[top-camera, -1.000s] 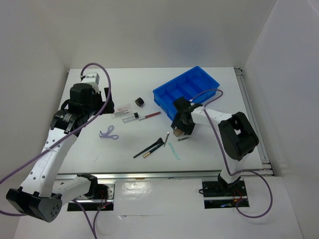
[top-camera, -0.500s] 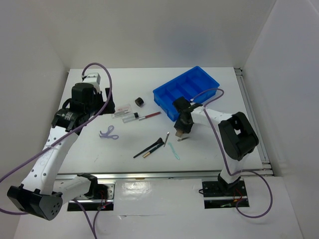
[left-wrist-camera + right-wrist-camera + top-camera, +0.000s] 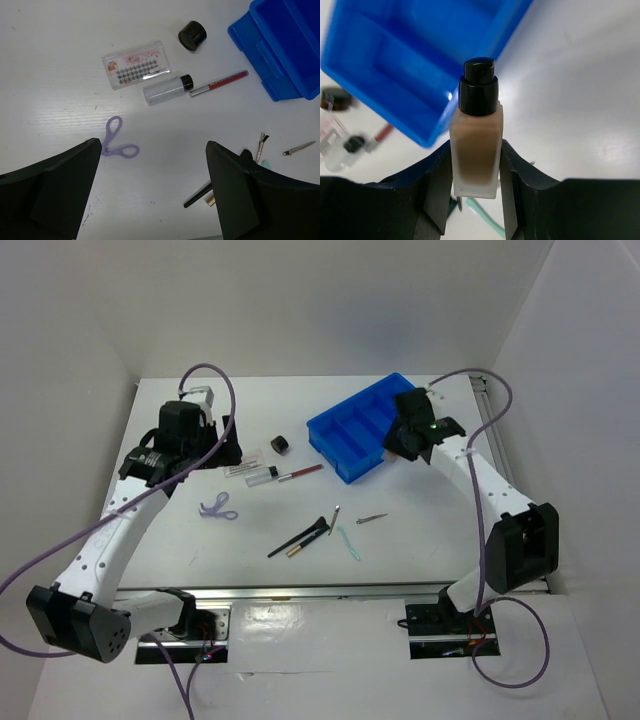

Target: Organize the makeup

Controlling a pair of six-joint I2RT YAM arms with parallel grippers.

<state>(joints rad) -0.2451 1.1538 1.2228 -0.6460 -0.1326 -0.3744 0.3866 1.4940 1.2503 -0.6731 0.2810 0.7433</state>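
The right jaws are clamped on the beige foundation bottle [image 3: 476, 145], held over the blue divided tray [image 3: 380, 75] edge. Best to centre it above one compartment, lower, then release. The left jaws gape empty above the worktop [image 3: 60, 30].

White tabletop [image 3: 430, 530] with a blue divided tray [image 3: 330, 445] at its far right. Just left of the tray stands a black pot [image 3: 192, 35]. In front of the pot lies a red pencil [image 3: 220, 82], and farther left a clear tube [image 3: 165, 90] and a clear false-lash case [image 3: 136, 65]. Nearer the arm bases than the tray lie lilac scissors [image 3: 116, 142], black brushes [image 3: 298, 538], a teal tool [image 3: 347, 542] and two metal clips [image 3: 372, 519].
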